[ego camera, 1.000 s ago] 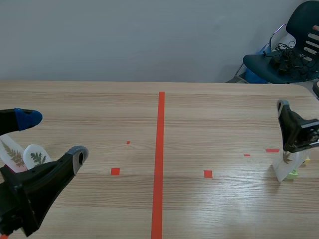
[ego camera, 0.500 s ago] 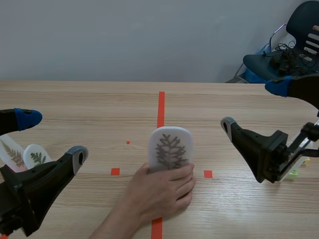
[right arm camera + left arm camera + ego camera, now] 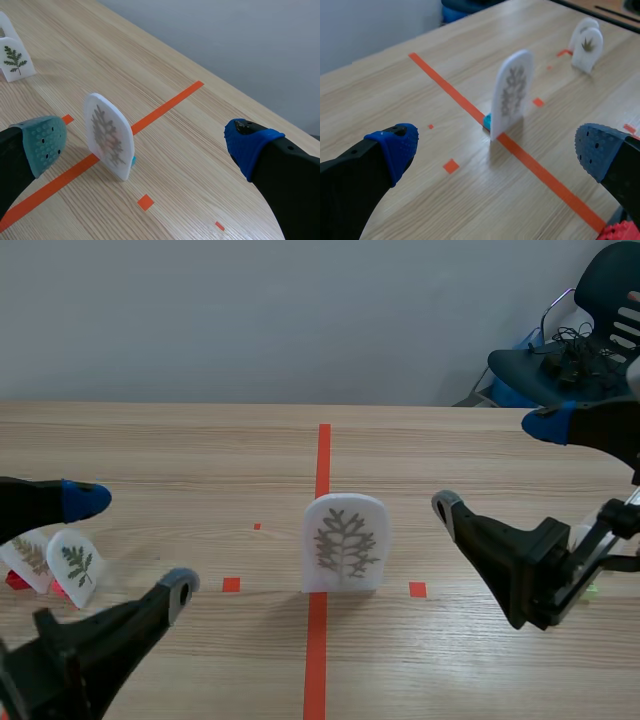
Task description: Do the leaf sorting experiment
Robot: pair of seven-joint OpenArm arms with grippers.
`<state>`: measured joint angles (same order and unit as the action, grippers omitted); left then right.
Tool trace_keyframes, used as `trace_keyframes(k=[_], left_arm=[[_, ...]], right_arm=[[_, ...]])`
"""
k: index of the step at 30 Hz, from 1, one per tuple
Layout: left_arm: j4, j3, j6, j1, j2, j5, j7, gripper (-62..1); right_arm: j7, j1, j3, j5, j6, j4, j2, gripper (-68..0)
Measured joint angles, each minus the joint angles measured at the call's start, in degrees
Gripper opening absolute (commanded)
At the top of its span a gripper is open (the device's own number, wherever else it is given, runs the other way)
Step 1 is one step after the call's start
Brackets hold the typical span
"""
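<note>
**Sorting partly done.** Small leaf cards (image 3: 75, 565) stand at the left of the desk (image 3: 200, 450), with further cards (image 3: 586, 45) at the right. One large leaf card (image 3: 345, 543) stands upright on the centre tape line — not yet sorted. The left end effector (image 3: 131, 542) and right end effector (image 3: 497, 465) — both spread wide, empty — flank it. The person's hand that held this card earlier is gone.
</note>
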<state>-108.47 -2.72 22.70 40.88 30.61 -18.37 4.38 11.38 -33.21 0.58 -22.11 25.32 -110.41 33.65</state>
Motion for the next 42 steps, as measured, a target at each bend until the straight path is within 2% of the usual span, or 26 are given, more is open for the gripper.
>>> trace_keyframes(k=[3,7,12,16,22,24,28,29,32,35,39,42], left_arm=[[4.7,4.8,0.0,-4.1,-0.6,2.7,0.2,1.4],[15.2,10.2,-0.1,-12.2,-3.4,5.8,0.8,1.4],[29.8,17.2,0.0,-23.2,-7.8,10.0,5.3,1.4],[38.6,21.6,0.0,-30.3,-11.1,13.4,8.3,1.4],[47.6,26.1,0.4,-38.8,-15.8,14.4,11.4,1.4],[50.5,26.3,0.4,-41.2,-18.3,15.7,11.7,1.4],[53.3,27.6,0.4,-43.5,-21.3,15.7,11.8,1.4],[53.2,28.1,0.4,-43.6,-21.7,15.7,11.9,0.1],[53.0,28.7,0.4,-43.2,-22.7,15.7,12.4,-21.9],[52.7,28.7,0.2,-42.9,-23.0,15.6,12.7,-36.4],[52.4,28.6,-0.1,-42.6,-22.8,15.6,12.8,-49.5],[52.4,28.6,-0.1,-42.6,-22.8,15.5,12.9,-54.1]], right_arm=[[-0.1,0.0,0.0,0.0,0.0,0.1,0.0,0.4],[-0.2,0.0,0.0,0.0,-0.2,0.2,0.0,0.4],[-0.5,0.0,0.0,0.0,-0.2,0.2,0.0,0.4],[-0.6,0.0,0.0,0.0,-0.2,0.2,0.0,0.4],[-1.0,0.0,0.0,0.0,-0.2,0.2,0.0,0.4],[-1.0,0.0,0.0,0.0,-0.2,0.2,0.0,0.4],[-1.7,0.0,0.0,0.0,-0.2,0.2,0.0,0.4],[-1.6,0.0,0.0,0.0,-0.2,0.2,0.0,0.4],[-1.6,0.0,0.0,0.0,-0.2,0.2,0.0,0.4],[-1.6,0.0,0.0,0.0,-0.2,0.2,0.0,0.4],[-1.6,0.0,0.0,0.0,-0.2,0.2,0.0,0.4],[-1.6,0.0,0.0,0.0,-0.2,0.2,0.0,0.4]])
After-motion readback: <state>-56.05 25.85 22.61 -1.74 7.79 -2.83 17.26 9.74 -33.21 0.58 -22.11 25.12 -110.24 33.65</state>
